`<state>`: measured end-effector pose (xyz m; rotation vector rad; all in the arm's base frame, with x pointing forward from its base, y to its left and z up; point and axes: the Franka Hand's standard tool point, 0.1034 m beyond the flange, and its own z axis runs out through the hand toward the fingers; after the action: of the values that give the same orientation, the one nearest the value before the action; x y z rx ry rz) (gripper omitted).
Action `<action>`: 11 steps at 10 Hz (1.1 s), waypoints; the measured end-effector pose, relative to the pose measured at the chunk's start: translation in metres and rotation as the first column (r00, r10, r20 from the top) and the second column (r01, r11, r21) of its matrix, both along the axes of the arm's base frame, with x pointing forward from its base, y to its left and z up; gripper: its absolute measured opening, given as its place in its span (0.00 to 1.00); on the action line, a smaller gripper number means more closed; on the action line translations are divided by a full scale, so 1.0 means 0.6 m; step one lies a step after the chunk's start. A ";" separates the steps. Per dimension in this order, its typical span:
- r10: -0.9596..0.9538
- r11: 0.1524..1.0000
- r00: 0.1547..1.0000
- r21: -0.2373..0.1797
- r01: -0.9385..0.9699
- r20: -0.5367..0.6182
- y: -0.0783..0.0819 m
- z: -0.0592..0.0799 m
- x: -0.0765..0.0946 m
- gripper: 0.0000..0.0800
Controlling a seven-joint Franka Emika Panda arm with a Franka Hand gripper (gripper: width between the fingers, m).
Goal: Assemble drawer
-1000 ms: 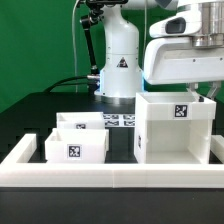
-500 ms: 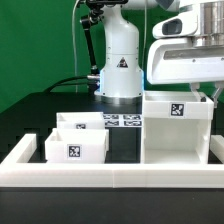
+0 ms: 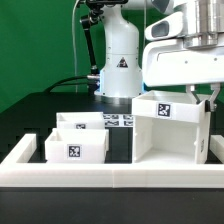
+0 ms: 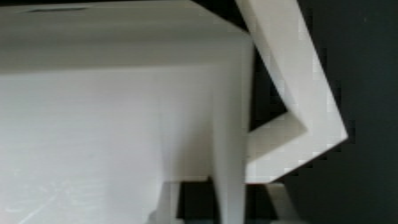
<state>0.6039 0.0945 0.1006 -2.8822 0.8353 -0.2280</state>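
Clearly, the gripper [image 3: 209, 101] hangs over the worktop [image 3: 40, 110] near its edge on the exterior view's right. Its fingers [image 4: 185, 204] pinch one thin wall of the drawer housing [image 3: 168, 140], as the wrist view shows. The housing looks slightly tilted and stands just inside the white border wall [image 3: 110, 176] along the near edge. Two small trays [image 3: 75, 148] sit one behind the other toward the exterior view's left, apart from the housing.

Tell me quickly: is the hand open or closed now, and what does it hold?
Hand: closed, holding the housing by its wall.
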 end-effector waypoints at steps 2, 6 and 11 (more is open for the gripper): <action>-0.096 0.995 0.995 0.030 0.096 -0.003 0.006 0.005 0.002 0.06; -0.300 0.950 0.954 0.078 0.301 -0.024 0.004 0.002 0.025 0.06; -0.488 0.859 0.870 0.138 0.492 -0.067 0.003 0.008 0.030 0.06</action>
<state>0.6219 0.0965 0.1052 -2.4856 1.5162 -0.1597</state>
